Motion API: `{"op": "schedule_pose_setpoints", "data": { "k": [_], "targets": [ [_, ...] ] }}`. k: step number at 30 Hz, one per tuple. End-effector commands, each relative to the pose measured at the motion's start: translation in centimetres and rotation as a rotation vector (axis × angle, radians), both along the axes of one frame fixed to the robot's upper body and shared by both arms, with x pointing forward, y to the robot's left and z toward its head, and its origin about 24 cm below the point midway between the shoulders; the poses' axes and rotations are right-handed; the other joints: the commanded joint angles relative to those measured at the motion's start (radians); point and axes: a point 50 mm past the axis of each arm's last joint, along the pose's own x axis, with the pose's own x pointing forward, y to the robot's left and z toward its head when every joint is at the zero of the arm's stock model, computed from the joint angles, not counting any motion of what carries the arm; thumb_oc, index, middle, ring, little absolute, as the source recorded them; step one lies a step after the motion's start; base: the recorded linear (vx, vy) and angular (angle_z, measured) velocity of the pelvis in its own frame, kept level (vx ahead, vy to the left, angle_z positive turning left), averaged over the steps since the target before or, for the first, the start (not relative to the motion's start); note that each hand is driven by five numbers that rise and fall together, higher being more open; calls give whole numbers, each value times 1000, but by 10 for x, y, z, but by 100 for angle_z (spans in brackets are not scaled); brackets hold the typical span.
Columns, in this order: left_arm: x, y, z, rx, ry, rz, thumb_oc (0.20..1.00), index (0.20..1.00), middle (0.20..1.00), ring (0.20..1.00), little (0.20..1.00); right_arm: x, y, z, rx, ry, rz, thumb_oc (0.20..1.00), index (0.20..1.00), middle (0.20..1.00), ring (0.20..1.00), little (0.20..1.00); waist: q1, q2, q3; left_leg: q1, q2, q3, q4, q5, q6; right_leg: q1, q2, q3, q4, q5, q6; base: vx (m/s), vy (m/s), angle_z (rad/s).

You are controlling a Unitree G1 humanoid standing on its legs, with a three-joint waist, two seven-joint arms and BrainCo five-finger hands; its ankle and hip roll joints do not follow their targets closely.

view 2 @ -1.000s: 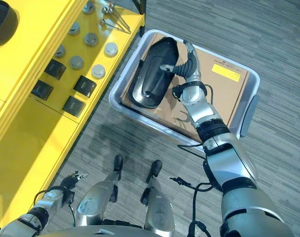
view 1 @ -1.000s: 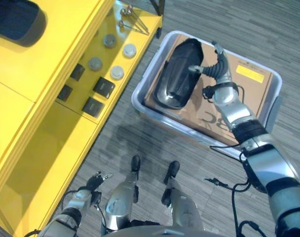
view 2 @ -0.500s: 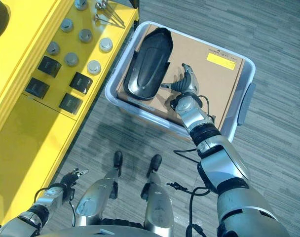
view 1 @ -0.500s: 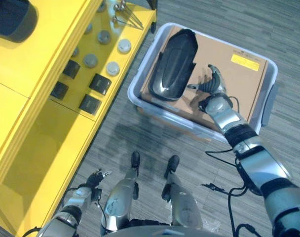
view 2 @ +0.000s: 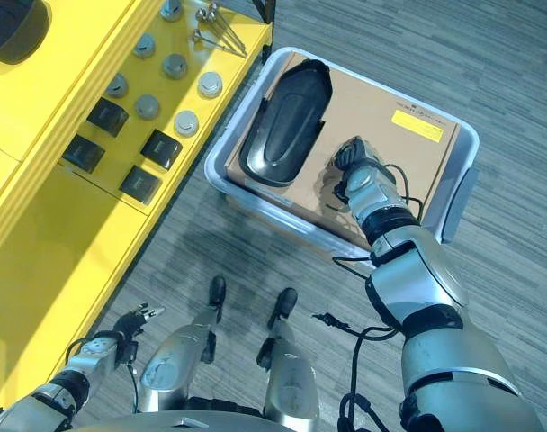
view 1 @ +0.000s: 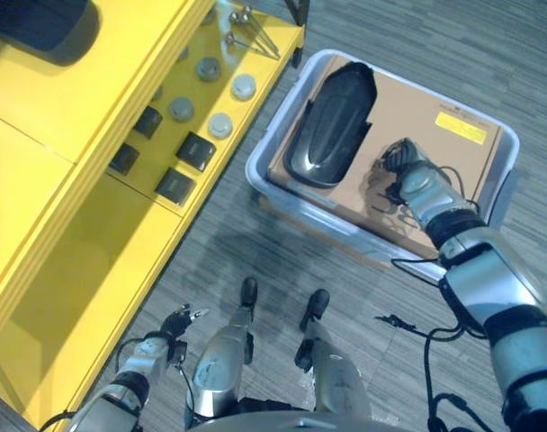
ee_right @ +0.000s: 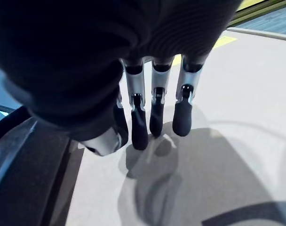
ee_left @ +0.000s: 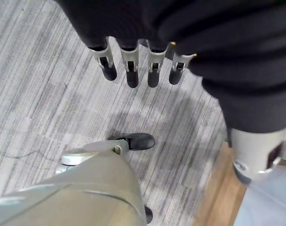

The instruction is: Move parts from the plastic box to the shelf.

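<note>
Right hand (view 2: 356, 162) has pulled back from the black part (view 2: 285, 135), fingers partly curled, empty over the box's (view 2: 461, 144) cardboard; nothing grasped yet. Left hand (ee_left: 138, 66) hangs open.

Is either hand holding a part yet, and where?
Nothing held. The right hand hovers partly closed over the cardboard beside the black part; left hand hangs open.

The right robot hand (ee_right: 147, 89) is hanging close over a pale flat cardboard surface (ee_right: 237, 141), its silver fingers (ee_right: 156, 110) reaching down partly curled with the dark tips near the surface and holding nothing. The fingers are casting a shadow onto the cardboard. A dark curved part (ee_right: 25, 174) is lying just beside the hand.
</note>
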Motion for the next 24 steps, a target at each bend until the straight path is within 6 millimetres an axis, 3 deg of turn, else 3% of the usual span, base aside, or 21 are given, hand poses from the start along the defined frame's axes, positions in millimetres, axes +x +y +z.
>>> {"op": "schedule_pose_setpoints", "data": {
  "k": [1,6,8,13,17,24],
  "targets": [
    [-2,-3,-3,32,26,-67,1000,1000,1000,1000,1000,-5,-3,-13,34,-101,-98,1000,1000,1000,1000,1000,20,21,-31,-43,32,2,-7,-81,-44,32,-76,-4,35,-146,75,-3,20,3],
    [-7,-7,-6,17,29,-46,1000,1000,1000,1000,1000,-5,7,22,63,-399,-107,1000,1000,1000,1000,1000,-3,18,-31,-39,33,9,-7,-83,-44,27,-72,11,36,-143,76,-6,32,1],
    [-7,-11,-7,-3,21,-29,1000,1000,1000,1000,1000,-8,20,49,92,-590,-90,1000,1000,1000,1000,1000,-16,18,-29,-30,33,15,-7,-87,-44,31,-69,23,34,-144,77,3,54,-5],
    [-5,-19,-7,-30,18,-19,1000,1000,1000,1000,1000,-15,37,80,120,-759,-3,1000,1000,1000,1000,1000,-29,20,-37,-30,31,15,-7,-90,-42,27,-67,34,32,-144,74,5,37,-4],
    [-4,-19,-7,-31,26,-20,1000,1000,1000,1000,1000,-11,42,80,91,-683,41,1000,1000,1000,1000,1000,-25,21,-38,-31,29,10,-7,-89,-41,26,-68,33,35,-146,71,0,0,0],
    [-3,-20,-7,-38,21,-21,1000,1000,1000,1000,1000,2,42,59,43,-481,43,1000,1000,1000,1000,1000,0,28,-31,-45,28,0,-7,-83,-42,17,-74,16,46,-151,68,0,3,0]
  ]
}}
